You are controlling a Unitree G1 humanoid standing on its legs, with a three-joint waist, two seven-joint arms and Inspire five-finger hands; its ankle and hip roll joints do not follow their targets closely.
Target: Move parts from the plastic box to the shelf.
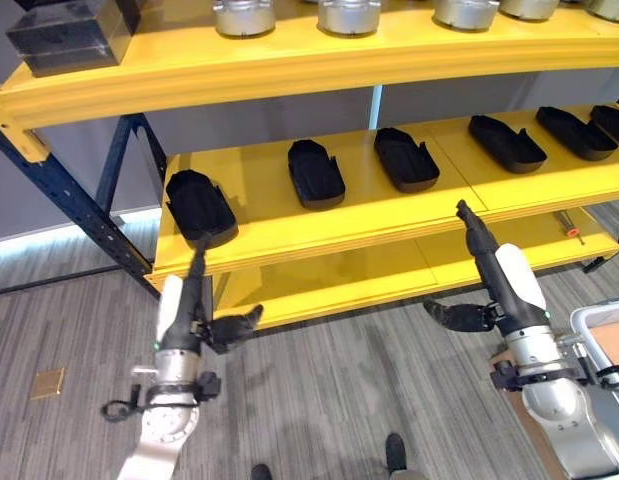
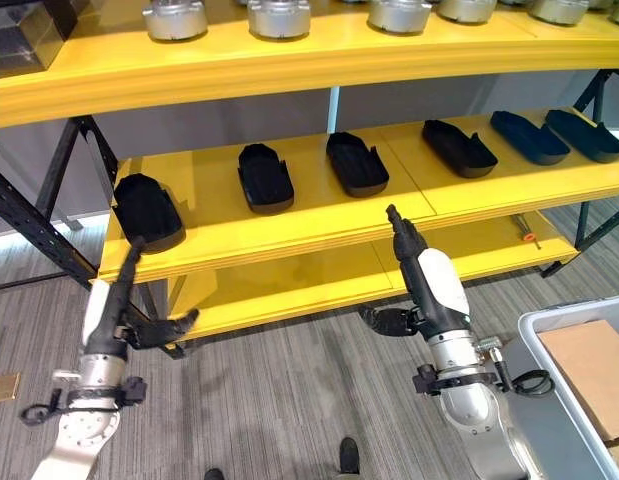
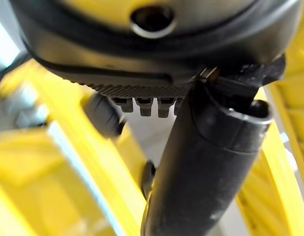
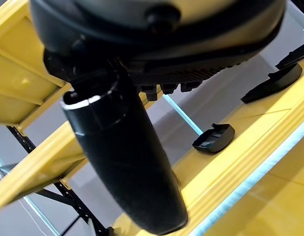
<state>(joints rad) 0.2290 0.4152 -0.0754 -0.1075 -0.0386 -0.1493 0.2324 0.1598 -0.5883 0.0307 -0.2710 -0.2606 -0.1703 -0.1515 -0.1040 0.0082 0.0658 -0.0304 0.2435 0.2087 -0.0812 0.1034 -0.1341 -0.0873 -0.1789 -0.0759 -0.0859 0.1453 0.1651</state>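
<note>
My left hand (image 1: 193, 300) is raised toward the front of the middle shelf (image 1: 389, 205), fingers straight and relaxed, thumb stuck out sideways, holding nothing. Its fingertips reach up just under the leftmost part (image 1: 200, 207), a black shoe-shaped tray lying near the shelf's left end; I cannot tell whether they touch it. My right hand (image 1: 484, 255) is up as well, fingers stretched toward the shelf's front edge, thumb spread out low, empty too.

Along the middle shelf lie more of the black parts: a second (image 1: 315, 173) and a third (image 1: 406, 159) between my two hands, then three others (image 1: 506, 143) farther right, all spaced apart and resting flat. The top shelf (image 1: 289, 60) carries a row of silver round pieces (image 1: 349, 15) and a dark block (image 1: 69, 35) at its left end.

The plastic box (image 2: 574, 400) sits on the floor at my lower right, grey-walled, with a brown cardboard piece (image 2: 594, 370) inside.
</note>
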